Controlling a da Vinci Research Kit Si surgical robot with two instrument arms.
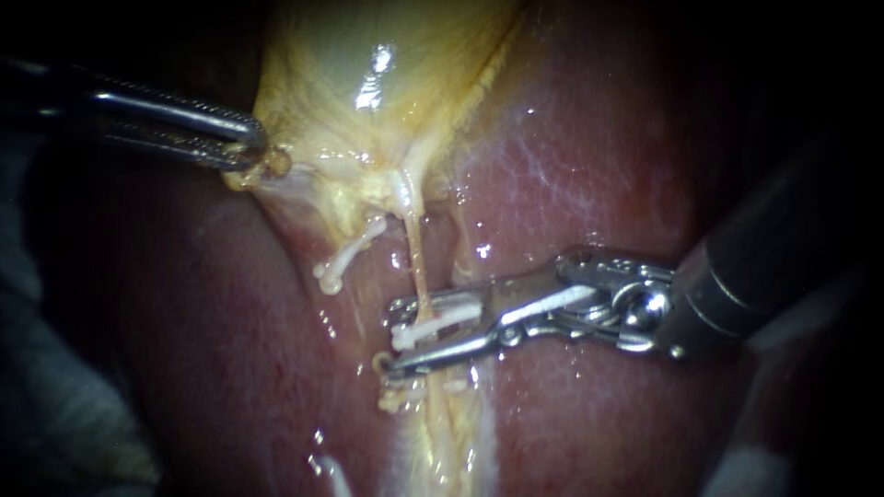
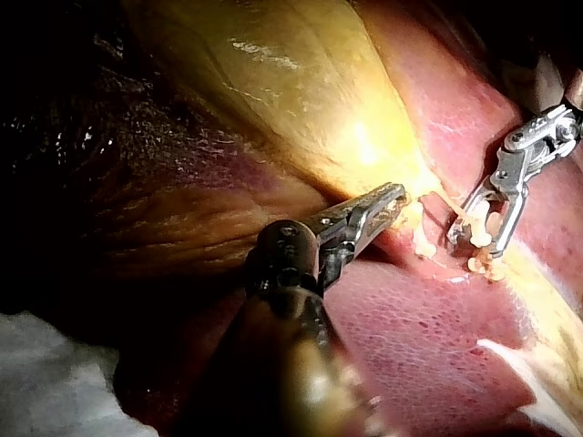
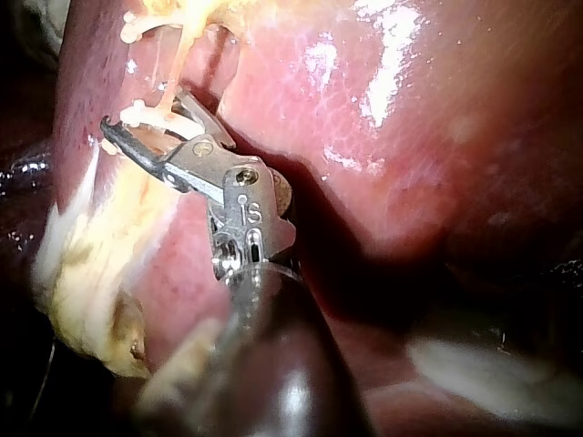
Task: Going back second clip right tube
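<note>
My right instrument comes in from the right with its jaws open astride the thin tan right tube. A white clip sits across that tube in the gap between the jaws. What looks like another pale clip lies just below the lower jaw. On the left tube is a separate white clip. My left instrument is shut on the yellow neck of the gallbladder. In the left wrist view its jaws pinch that tissue. In the right wrist view my right instrument gapes around the clipped tube.
Dark red liver surrounds the tubes on both sides. A strip of yellowish fatty tissue runs down below the clips. Pale gauze lies beside the left instrument's shaft.
</note>
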